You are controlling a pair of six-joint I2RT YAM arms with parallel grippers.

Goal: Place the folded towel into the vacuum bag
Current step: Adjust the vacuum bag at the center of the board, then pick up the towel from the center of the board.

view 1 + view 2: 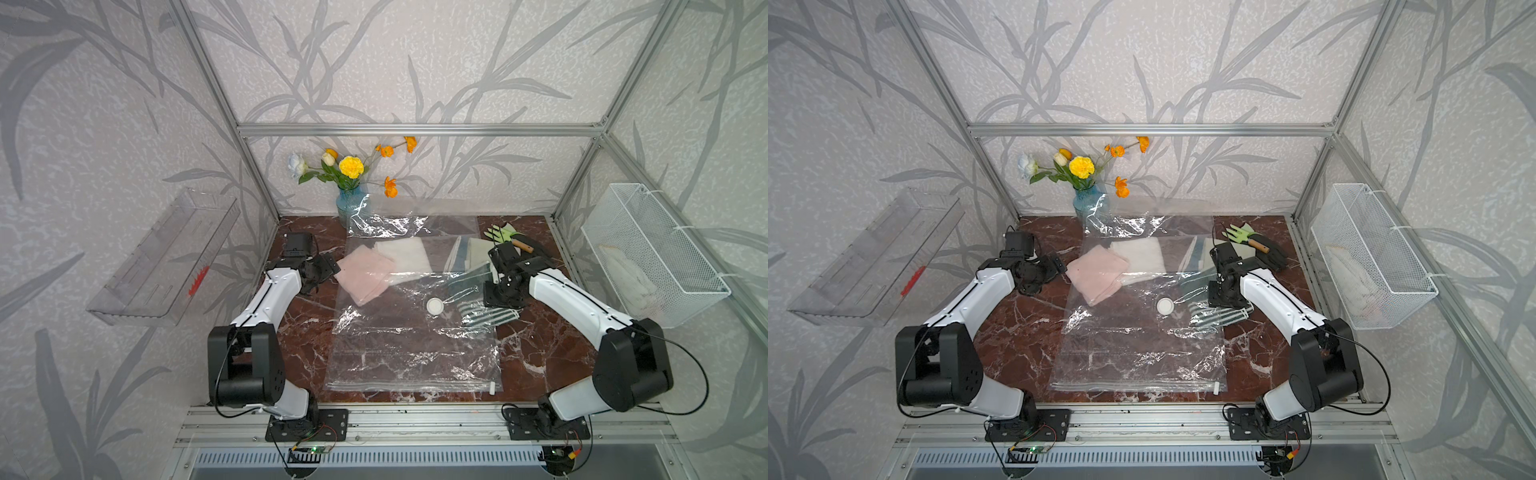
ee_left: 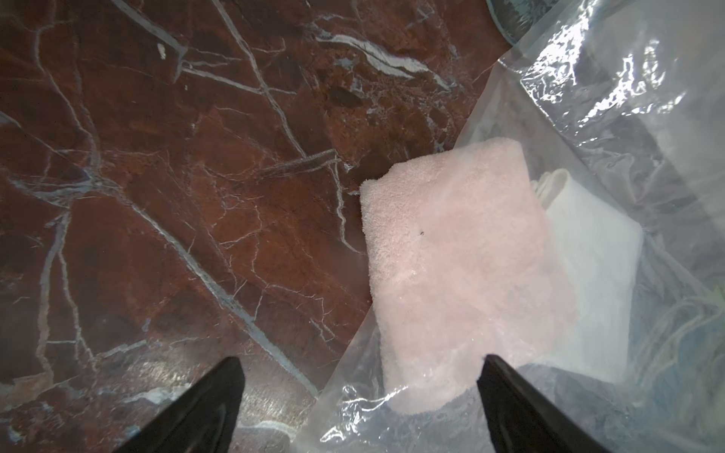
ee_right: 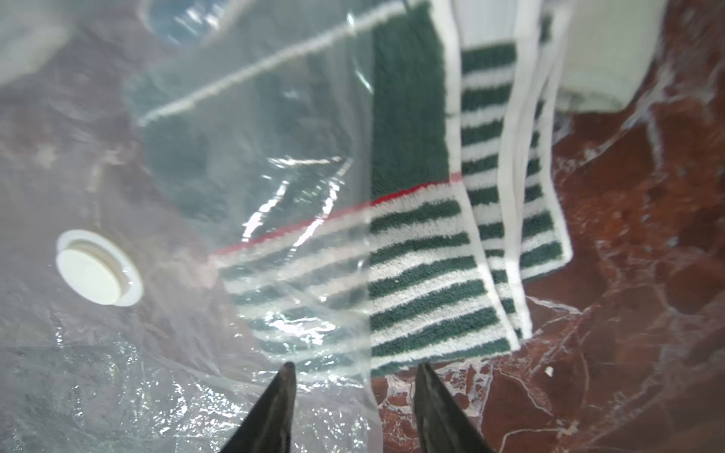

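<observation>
A flower vase [image 1: 345, 205] and green rake [image 1: 498, 232] sit at the marble table's [image 1: 307, 332] back.

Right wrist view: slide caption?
Right gripper open at the edge of the vacuum bag; green-striped towel partly covered by its plastic, white valve cap nearby.

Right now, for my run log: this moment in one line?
left end effector open; right end effector open; green-striped towel partly covered by transparent plastic vacuum bag

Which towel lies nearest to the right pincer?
The green-and-white striped towel, just ahead of the right pincer; the pink towel and white towel lie farther away.
</observation>
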